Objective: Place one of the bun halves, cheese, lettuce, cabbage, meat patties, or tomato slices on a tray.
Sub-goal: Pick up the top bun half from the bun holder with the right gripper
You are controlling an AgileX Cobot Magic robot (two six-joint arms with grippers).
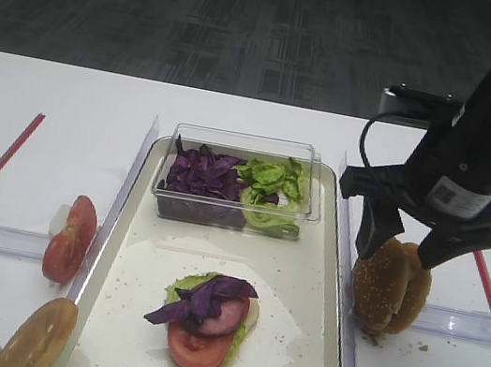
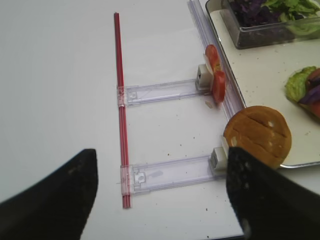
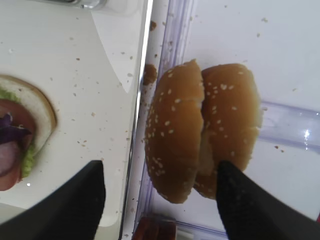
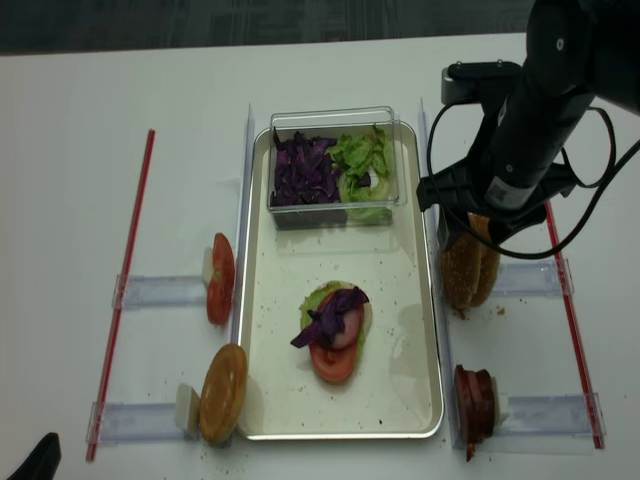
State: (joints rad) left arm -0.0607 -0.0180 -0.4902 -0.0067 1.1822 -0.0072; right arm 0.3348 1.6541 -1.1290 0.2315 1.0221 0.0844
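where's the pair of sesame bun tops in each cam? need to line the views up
Exterior high: bun halves stand on edge right of the tray, under the right gripper.
Right wrist: centre frame, between the open fingers.
Left wrist: not in view; the bun there is a different, seedless one.
Realsense: right of the tray, mid-height.
Shared landmark: the tray's right rim, just left of the pair.

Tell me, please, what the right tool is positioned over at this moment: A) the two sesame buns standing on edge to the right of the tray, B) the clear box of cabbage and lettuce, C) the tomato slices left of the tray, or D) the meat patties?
A: the right tool hangs open with its fingers straddling the sesame buns, which stand on edge just outside the tray.
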